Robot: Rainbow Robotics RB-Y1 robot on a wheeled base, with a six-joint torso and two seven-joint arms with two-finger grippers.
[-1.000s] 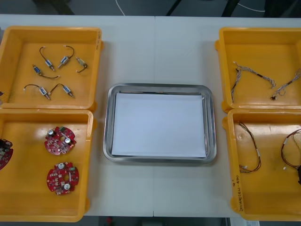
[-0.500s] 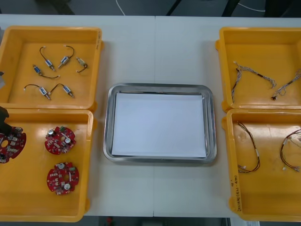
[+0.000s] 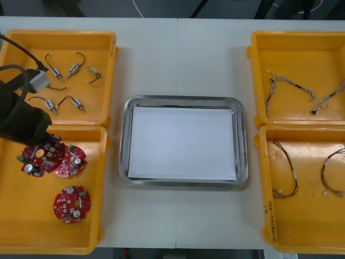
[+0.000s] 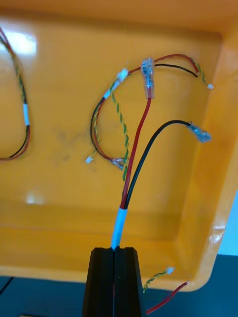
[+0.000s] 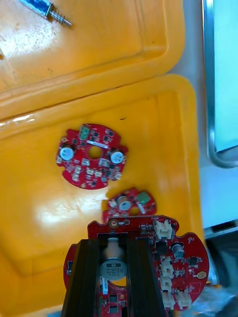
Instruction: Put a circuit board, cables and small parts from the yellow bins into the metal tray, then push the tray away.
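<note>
The left arm has swung in, carrying a circuit board (image 3: 33, 157) over the near left yellow bin (image 3: 32, 226).
The left gripper (image 5: 113, 247) clamps a part on the board's face, above two other boards (image 3: 71, 204). The metal tray (image 3: 183, 101) lies beside the bin. The right gripper (image 4: 115, 250) is pinched tight on a red and black cable (image 4: 137, 148).

Four yellow bins (image 3: 32, 226), one metal tray (image 3: 183, 99), three red circuit boards (image 3: 71, 204).

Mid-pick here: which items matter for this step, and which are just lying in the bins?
In play: circuit board in the left gripper, jaws shut; red and black cable in the right gripper, jaws shut; metal tray.
Lying about: two other circuit boards, small metal parts, remaining cables.
</note>
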